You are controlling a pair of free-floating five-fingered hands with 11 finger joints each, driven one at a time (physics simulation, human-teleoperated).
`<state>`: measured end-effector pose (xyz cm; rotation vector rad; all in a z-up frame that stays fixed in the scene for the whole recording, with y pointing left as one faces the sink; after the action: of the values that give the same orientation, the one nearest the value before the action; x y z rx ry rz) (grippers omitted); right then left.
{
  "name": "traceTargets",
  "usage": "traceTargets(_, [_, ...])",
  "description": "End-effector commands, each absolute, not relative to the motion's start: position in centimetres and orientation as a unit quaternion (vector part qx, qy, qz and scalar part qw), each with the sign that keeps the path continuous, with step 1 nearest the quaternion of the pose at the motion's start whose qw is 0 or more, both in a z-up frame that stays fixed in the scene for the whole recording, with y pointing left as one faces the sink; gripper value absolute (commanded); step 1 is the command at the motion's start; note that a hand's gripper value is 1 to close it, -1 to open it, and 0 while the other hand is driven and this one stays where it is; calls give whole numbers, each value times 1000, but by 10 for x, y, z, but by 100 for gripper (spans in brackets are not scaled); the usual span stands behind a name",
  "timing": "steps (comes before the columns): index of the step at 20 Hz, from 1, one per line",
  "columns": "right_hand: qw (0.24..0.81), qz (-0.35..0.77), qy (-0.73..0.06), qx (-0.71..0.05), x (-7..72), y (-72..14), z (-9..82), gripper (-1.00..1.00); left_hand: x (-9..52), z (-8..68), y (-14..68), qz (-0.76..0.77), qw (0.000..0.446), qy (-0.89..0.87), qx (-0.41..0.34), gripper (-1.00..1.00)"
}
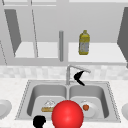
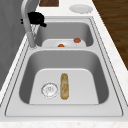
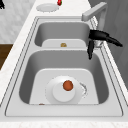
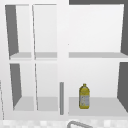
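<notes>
**Q:** Which hand is at work, and how are its fingers set?

**A:** The right hand (image 1: 79, 78) hangs over the back of the right basin (image 1: 100, 93), just under the spout of the faucet (image 1: 68, 75). Its fingers are straight and spread from the thumb, holding nothing. In the right side view (image 3: 96, 36) the fingers point toward the wall and the thumb points down into the basin. In the left side view it appears as a dark shape beside the faucet's neck (image 2: 36, 18); whether it touches the metal cannot be told.

**Q:** What lies below those fingers?

**A:** A white plate (image 3: 57, 93) sits on the floor of the right basin, in front of and below the fingertips, with a small reddish-brown ball of food (image 3: 67, 85) on it. It is well apart from the hand.

**Q:** And the other hand?

**A:** The left hand (image 1: 39, 121) floats out in front of the counter, far from the right hand's fingers; its fingers look curled in a ball, holding nothing. Beside it is a large red sphere (image 1: 67, 114) (close to the camera, covering the divider between the basins).

**Q:** What else is shown?

**A:** In the left basin (image 2: 75, 62) a bread roll (image 2: 64, 85) lies just beside the drain (image 2: 49, 89). Above the fingers, a yellow bottle (image 4: 84, 96) stands upright on the open cabinet's lower shelf (image 4: 100, 106). A second plate (image 2: 80, 8) rests on the counter past the right basin.
</notes>
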<state>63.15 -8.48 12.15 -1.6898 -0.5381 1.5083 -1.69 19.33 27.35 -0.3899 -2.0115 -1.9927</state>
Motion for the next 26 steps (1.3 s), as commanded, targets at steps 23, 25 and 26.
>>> traceTargets(23, [458, 595, -266, -605, 619, -133, 183, -100, -17, 274, 193, -690, 141, -697, -135, 0])
traceTargets(25, [464, 589, -275, -602, 614, -143, 186, -100, -17, 274, 193, -690, 141, -697, -135, 0])
traceTargets(26, [467, 587, -278, -600, 612, -146, 187, -100, -17, 274, 193, -690, 141, -697, -135, 0])
